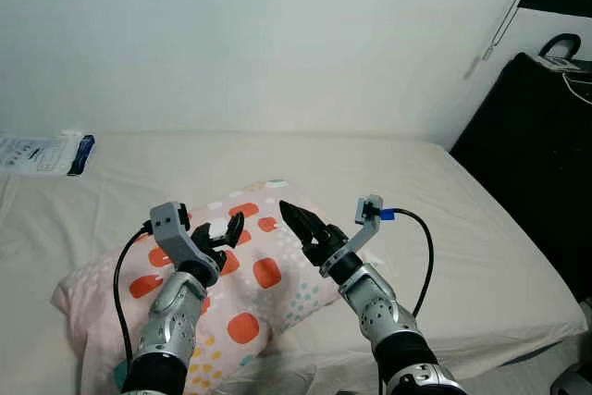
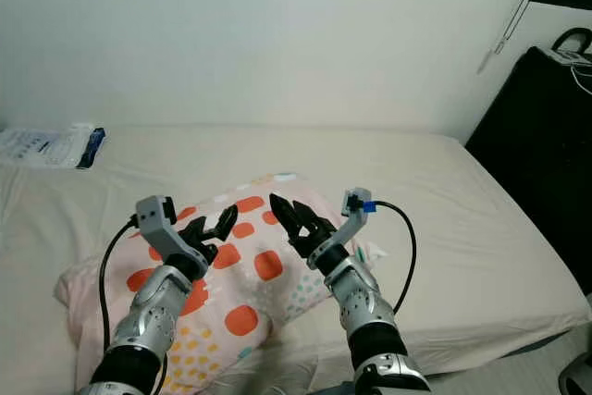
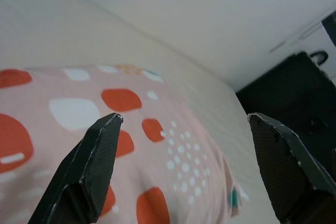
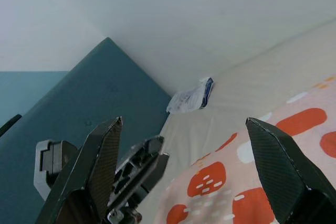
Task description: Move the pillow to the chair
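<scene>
— Where is the pillow [image 1: 250, 275] from where you stand?

— On the bed [image 1: 444, 219], toward the near edge and a bit to the robot's left. It is pink, with red-orange blobs, white patches and small dotted clusters. It lies flat on the cream sheet, one corner pointing toward the wall [image 1: 277, 34].

— And the arms?

— Both are raised over it. The left gripper [image 1: 225, 231] hangs above the middle of the pillow, its two black fingers spread apart with nothing between them. The left wrist view confirms that: the pillow's pattern shows through a wide gap between the fingers.

— The right one?

— The right gripper [image 1: 298, 222] is just beside the left, over the pillow's far right part, fingers pointing up and toward the wall. They are parted too, holding nothing. In its wrist view I see the left gripper across from it, the pillow below, and a teal headboard [image 4: 79, 98] beyond.

— Do they touch the pillow?

— I cannot tell for sure; both look to be above it, not pressed in.

— Anything else on the bed?

— A flat white packet [image 1: 42, 153] with a blue edge, far off at the left by the wall. To the right of the bed stands something tall and black [image 1: 536, 154].
</scene>
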Robot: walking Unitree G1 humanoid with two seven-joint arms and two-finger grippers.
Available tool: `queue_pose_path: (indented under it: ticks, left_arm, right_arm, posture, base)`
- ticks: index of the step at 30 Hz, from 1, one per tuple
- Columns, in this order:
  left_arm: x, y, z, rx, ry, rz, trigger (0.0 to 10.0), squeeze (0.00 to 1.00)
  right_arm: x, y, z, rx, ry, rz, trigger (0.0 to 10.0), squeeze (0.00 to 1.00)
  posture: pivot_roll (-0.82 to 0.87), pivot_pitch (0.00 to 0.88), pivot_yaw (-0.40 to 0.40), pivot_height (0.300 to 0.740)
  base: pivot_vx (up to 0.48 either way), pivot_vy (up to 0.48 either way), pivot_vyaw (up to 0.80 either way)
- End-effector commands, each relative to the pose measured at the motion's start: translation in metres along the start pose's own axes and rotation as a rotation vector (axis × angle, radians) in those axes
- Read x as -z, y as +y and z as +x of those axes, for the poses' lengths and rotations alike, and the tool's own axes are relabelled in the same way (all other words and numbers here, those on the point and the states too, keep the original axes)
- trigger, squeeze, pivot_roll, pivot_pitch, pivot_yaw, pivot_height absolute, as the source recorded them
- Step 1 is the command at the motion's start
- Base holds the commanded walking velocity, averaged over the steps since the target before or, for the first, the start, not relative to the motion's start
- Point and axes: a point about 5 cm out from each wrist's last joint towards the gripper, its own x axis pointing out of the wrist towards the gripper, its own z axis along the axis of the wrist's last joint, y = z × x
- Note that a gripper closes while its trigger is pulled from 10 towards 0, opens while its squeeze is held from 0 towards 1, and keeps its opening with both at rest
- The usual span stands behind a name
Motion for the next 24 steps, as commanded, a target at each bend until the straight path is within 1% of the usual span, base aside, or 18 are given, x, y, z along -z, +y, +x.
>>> queue_pose_path:
  ticks: [1,2,3,4,7,9,10,12,17,23,24]
  left_arm:
    - [0.002,-0.004,0.002,-0.002,-0.002,-0.027,10.0,0.00]
    - [0.000,-0.003,0.001,0.002,0.007,-0.036,10.0,0.00]
    - [0.000,-0.003,0.000,0.005,0.013,-0.038,10.0,0.00]
    - [0.000,-0.003,0.000,0.006,0.017,-0.038,10.0,0.00]
    - [0.001,-0.002,-0.002,0.007,0.023,-0.038,10.0,0.00]
    - [0.001,0.001,-0.004,0.002,0.026,-0.041,10.0,0.00]
    - [0.001,0.001,-0.004,0.002,0.026,-0.041,10.0,0.00]
    - [0.002,0.002,-0.006,-0.003,0.027,-0.039,10.0,0.00]
    - [0.002,0.002,-0.007,-0.004,0.026,-0.038,10.0,0.00]
    - [0.001,-0.002,-0.006,-0.001,0.011,-0.067,10.0,0.00]
    - [0.000,-0.005,-0.006,0.017,0.012,-0.069,10.0,0.00]
  right_arm:
    - [-0.001,-0.002,0.001,0.029,0.007,-0.014,10.0,0.00]
    - [-0.003,-0.010,-0.002,0.106,0.011,0.001,10.0,0.00]
    - [-0.003,-0.014,-0.005,0.136,0.012,0.010,10.0,0.00]
    - [-0.004,-0.016,-0.007,0.150,0.012,0.016,10.0,0.00]
    - [-0.005,-0.019,-0.010,0.166,0.020,-0.006,10.0,0.00]
    - [-0.006,-0.022,-0.012,0.207,0.057,-0.109,10.0,0.00]
    - [-0.006,-0.022,-0.012,0.207,0.057,-0.109,10.0,0.00]
    - [-0.006,-0.021,-0.012,0.213,0.071,-0.176,10.0,0.00]
    - [-0.006,-0.021,-0.012,0.217,0.070,-0.198,10.0,0.00]
    - [0.000,-0.016,-0.011,0.181,0.107,-0.233,10.0,0.00]
    - [0.002,-0.015,-0.011,0.173,0.132,-0.249,10.0,0.00]
  posture:
    - [0.12,0.000,-0.161,0.740]
    - [0.12,0.000,-0.162,0.740]
    - [0.12,0.000,-0.162,0.740]
    - [0.12,0.000,-0.162,0.740]
    - [0.12,0.000,-0.161,0.740]
    - [0.12,0.000,-0.160,0.740]
    - [0.12,0.000,-0.160,0.740]
    - [0.12,0.000,-0.159,0.740]
    - [0.12,0.000,-0.159,0.740]
    - [0.12,0.000,-0.163,0.740]
    - [0.12,0.000,-0.160,0.740]
  base:
    - [0.000,0.000,0.00]
    - [0.000,0.000,0.00]
    - [0.000,0.000,0.00]
    - [0.000,0.000,0.00]
    - [0.000,0.000,0.00]
    - [0.000,0.000,0.00]
    - [0.000,0.000,0.00]
    - [0.000,0.000,0.00]
    - [0.000,0.000,0.00]
    - [0.000,0.000,0.00]
    - [0.000,0.000,0.00]
